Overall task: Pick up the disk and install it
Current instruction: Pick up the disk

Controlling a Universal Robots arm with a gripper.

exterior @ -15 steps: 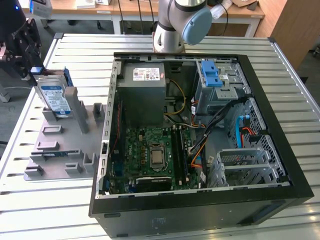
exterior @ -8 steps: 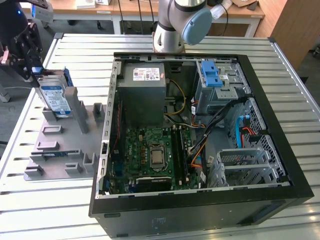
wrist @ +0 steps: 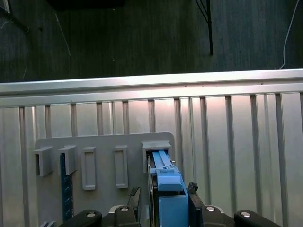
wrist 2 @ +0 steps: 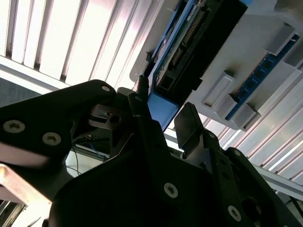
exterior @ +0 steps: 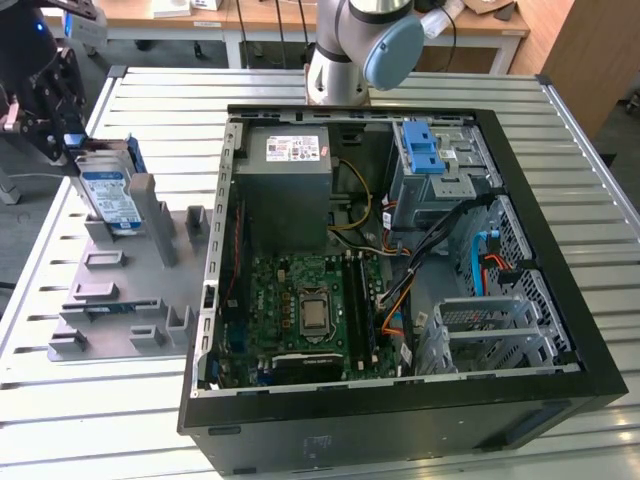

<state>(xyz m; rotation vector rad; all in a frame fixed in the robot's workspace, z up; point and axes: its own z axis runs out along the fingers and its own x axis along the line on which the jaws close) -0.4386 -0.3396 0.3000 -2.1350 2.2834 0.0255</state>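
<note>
Straddles the disk with the pincer, fingers apart, left of the computer case. Stands upright in a grey holder on the tabletop; bears a white-and-blue label, print unreadable. Inside the case, shows a white-stickered grey box.

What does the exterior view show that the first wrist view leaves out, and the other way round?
Exterior view: the open computer case with its green motherboard, and the arm. First wrist view: thin cables lying on the dark floor beyond the table's edge. Both: the disk standing on edge in the grey holder on the slatted table, with the gripper at it.
</note>
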